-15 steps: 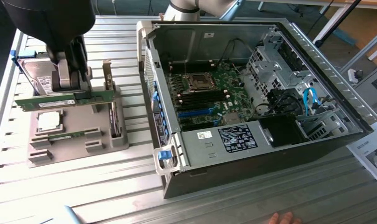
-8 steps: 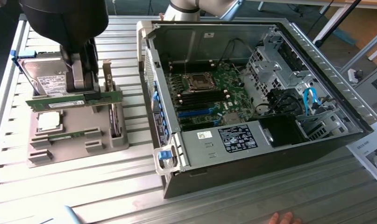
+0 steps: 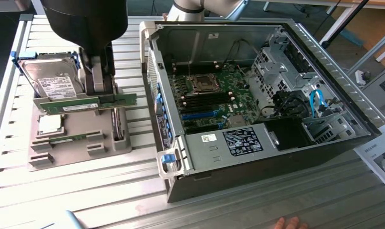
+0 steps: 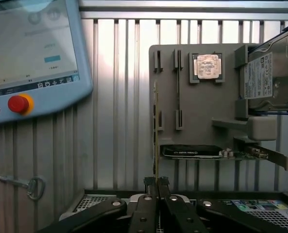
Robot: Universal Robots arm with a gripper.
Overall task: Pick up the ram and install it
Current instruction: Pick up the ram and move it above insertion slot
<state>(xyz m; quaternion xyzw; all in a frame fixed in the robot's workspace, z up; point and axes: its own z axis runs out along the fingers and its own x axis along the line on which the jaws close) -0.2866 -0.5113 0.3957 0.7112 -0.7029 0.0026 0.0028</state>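
Claw (image 3: 98,93) clamped on long green ram stick (image 3: 119,100); silver hard drive (image 3: 49,81) at 10 o'clock, open metal computer case (image 3: 186,45) at 3 o'clock.

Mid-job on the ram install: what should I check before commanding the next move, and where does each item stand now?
1. Fingers shut on the ram: ok.
2. Ram roughly level in the grip: ok.
3. Ram raised off the gray tray: ok, it appears to be above it.
4. Ram over the memory slots: not ok, it is beside the open case.
5. Memory slots free: ok, they look empty.
6. Person's hand clear of the work area: not ok, it is at the table edge by the case.
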